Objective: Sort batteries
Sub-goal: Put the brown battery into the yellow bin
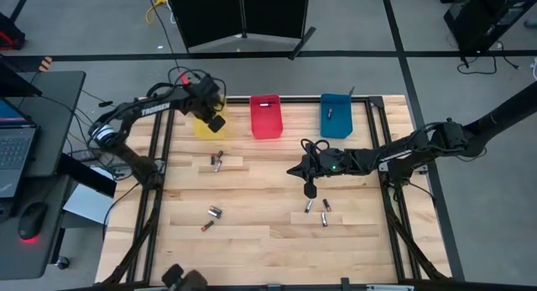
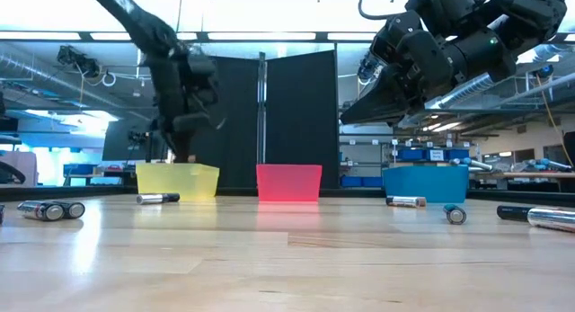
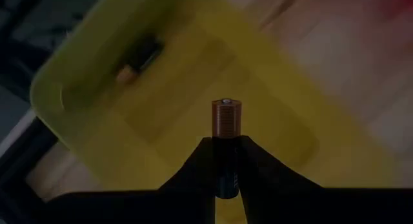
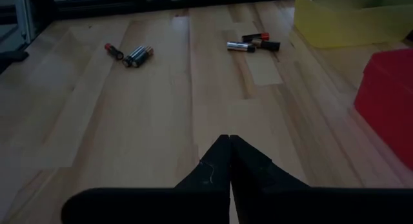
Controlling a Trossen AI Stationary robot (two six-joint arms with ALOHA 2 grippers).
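My left gripper (image 1: 216, 122) hangs over the yellow bin (image 1: 204, 127), shut on a battery (image 3: 226, 121) with a copper-coloured end. Another battery (image 3: 139, 61) lies inside that bin. My right gripper (image 1: 295, 169) hovers shut and empty above the table's middle, in front of the red bin (image 1: 266, 116). Loose batteries lie on the wood: three near the yellow bin, three (image 1: 214, 212) toward the near left, three (image 1: 323, 209) just near of the right gripper. One battery (image 1: 330, 112) lies in the blue bin (image 1: 336, 115). My left gripper pinches the battery by its dark body (image 3: 226, 169) between the two fingers. The fingers lie along it, and its copper-coloured end (image 3: 226, 117) sticks out past the fingertips. The battery is lifted clear, above the yellow bin's inside.
Three bins stand in a row along the far edge: yellow, red, blue. A black metal frame (image 1: 373, 123) runs along the table's sides. Bare wood lies between the battery groups. A laptop and mouse sit on a desk (image 1: 25, 157) left of the table.
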